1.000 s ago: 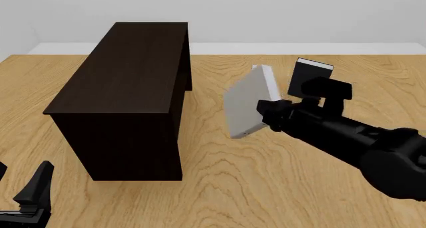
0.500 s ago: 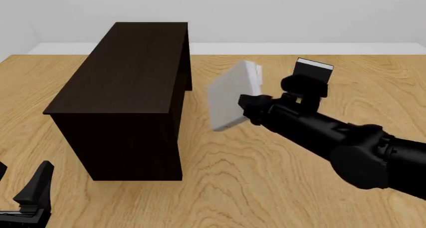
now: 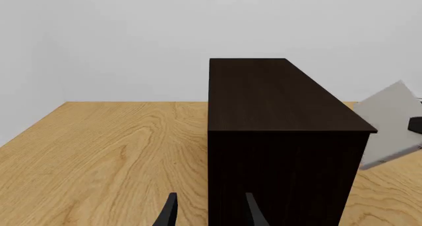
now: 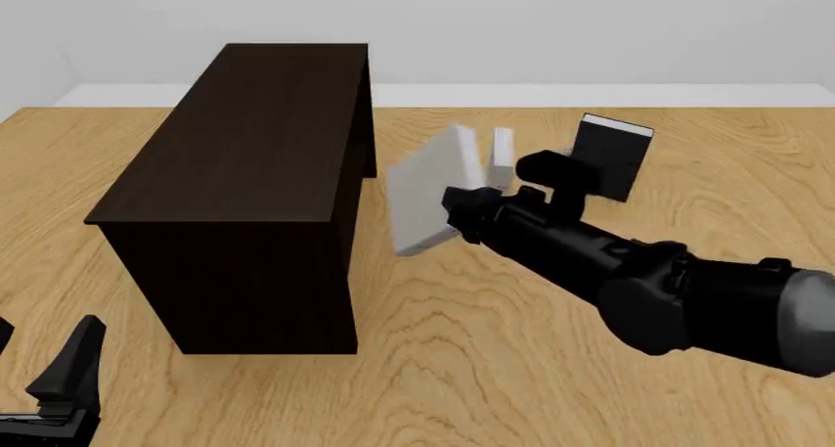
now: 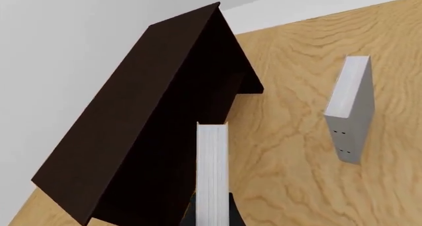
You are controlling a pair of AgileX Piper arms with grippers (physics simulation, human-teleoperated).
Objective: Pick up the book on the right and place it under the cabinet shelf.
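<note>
My right gripper [image 4: 460, 210] is shut on the light-grey book [image 4: 424, 195] and holds it tilted in the air, just right of the dark cabinet shelf [image 4: 248, 163]. In the right wrist view the book [image 5: 212, 171] shows its white page edges between the fingers [image 5: 233, 215] and points at the cabinet's open side [image 5: 224, 87]; its spine is hidden. It also shows in the left wrist view [image 3: 390, 124], beside the cabinet [image 3: 277, 112]. My left gripper [image 4: 39, 359] is open and empty near the front left, in front of the cabinet [image 3: 211, 213].
A second grey book [image 5: 349, 112] with two dark dots on its spine stands upright on the table behind the held one [image 4: 503, 156]. A black-covered book [image 4: 613, 154] stands further right. The wooden table [image 4: 496, 369] ends at a white wall at the back.
My right arm has carried the grey book left, from near the standing books to close beside the cabinet. The left arm has not moved.
</note>
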